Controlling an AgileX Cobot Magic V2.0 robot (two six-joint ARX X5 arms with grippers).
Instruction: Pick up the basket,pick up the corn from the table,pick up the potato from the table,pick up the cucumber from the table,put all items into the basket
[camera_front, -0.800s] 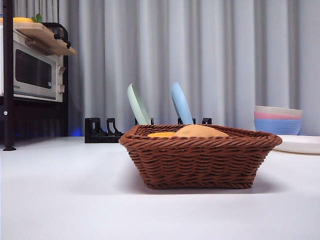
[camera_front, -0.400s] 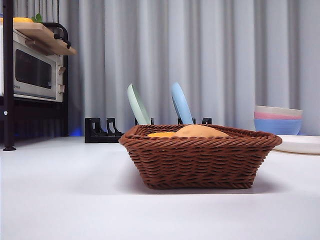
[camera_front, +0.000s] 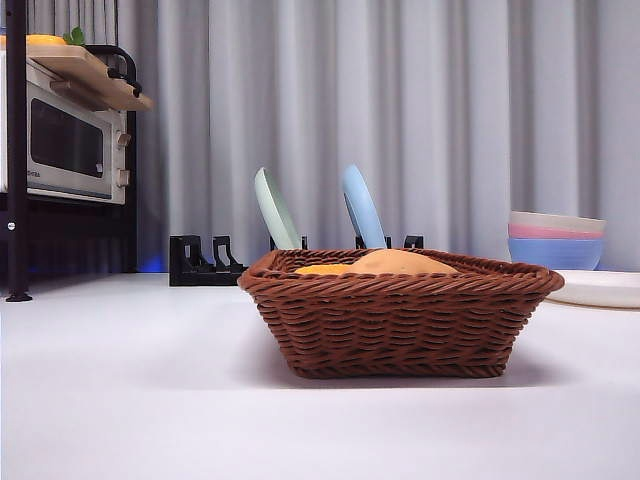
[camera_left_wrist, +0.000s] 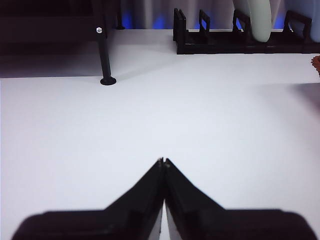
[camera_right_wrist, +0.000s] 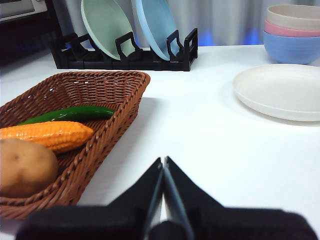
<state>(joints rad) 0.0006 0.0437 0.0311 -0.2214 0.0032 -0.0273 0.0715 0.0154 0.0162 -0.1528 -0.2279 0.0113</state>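
On the table (camera_front: 120, 400), the front view shows the basket (camera_front: 400, 325) with potato (camera_front: 400, 262) and corn (camera_front: 320, 269) peeking above its rim. Left wrist: left gripper (camera_left_wrist: 163, 161) pressed together over bare tabletop. Right wrist: right gripper (camera_right_wrist: 163, 161) closed beside the basket, which holds cucumber (camera_right_wrist: 70, 114), corn, potato.

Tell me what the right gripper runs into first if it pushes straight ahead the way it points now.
Probably nothing soon: ahead of the right gripper lies bare table, passing between the basket and the white plate. Farther on, likely the black dish rack; depth unclear.
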